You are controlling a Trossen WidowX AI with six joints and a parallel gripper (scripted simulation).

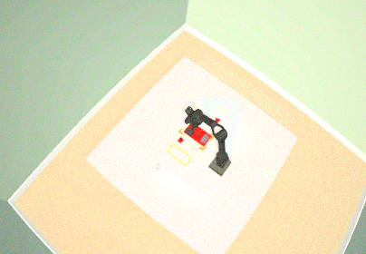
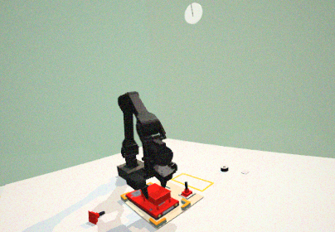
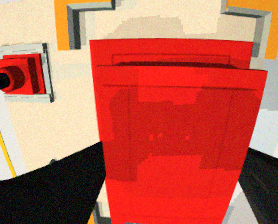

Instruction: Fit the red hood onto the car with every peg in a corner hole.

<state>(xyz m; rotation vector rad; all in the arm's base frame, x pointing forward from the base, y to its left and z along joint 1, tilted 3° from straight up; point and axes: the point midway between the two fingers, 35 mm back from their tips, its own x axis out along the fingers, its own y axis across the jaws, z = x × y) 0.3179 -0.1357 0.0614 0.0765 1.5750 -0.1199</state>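
The red hood is level over the deck of the red chassis. My gripper is shut on the hood, one black finger against each long side. In the exterior view thin posts show under the hood's near edge, with a small gap above the deck. In the wrist view the chassis's end shows past the hood's far edge. The engine block is hidden under the hood. Whether the pegs are in the corner holes cannot be told. In the top view the arm covers much of the car.
The tan jig board has orange corner brackets around the car. A red block with a black post stands beside it. Another red piece lies nearby. A yellow outline and black disc lie beyond.
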